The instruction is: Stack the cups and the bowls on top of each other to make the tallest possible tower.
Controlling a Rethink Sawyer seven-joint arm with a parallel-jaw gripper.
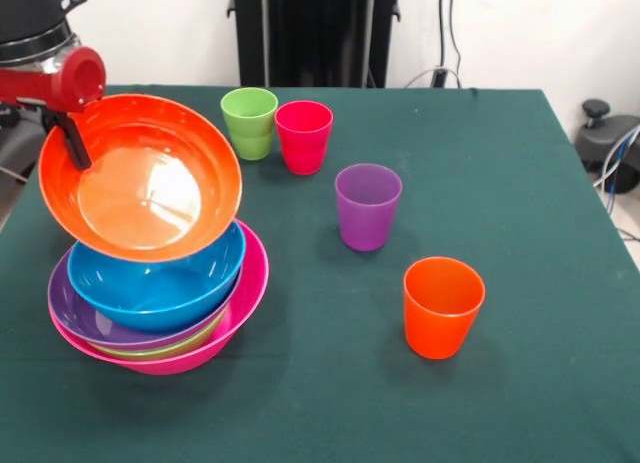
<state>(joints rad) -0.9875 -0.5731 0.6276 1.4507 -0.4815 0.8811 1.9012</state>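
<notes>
At the far left, above the tower (158, 313), my claw (72, 143) is clamped on the far-left rim of the orange bowl (140, 178), which hangs steeply tilted with its hollow facing the camera and its low edge just over the blue bowl (155, 283). That blue bowl sits nested in the purple bowl (70, 308), with a sliver of green bowl (165, 348) beneath, all cradled in the pink bowl (245, 283) resting on the green surface (520, 183).

I judge these bowls light, stiff and slick; a rim pinch like mine lets the bowl swing, so I would lower it gently and level before letting go, or it may slide off the blue one.

Right of the tower and farther back stand the green cup (249, 123) and, almost touching it, the red cup (303, 136). Farther right of the tower is the purple cup (367, 206), and beyond that, nearer the camera, the orange cup (442, 306). All four are upright, mouths up. They look thin-walled and glossy; I would grip one by the rim wall. I see no yellow cup.
</notes>
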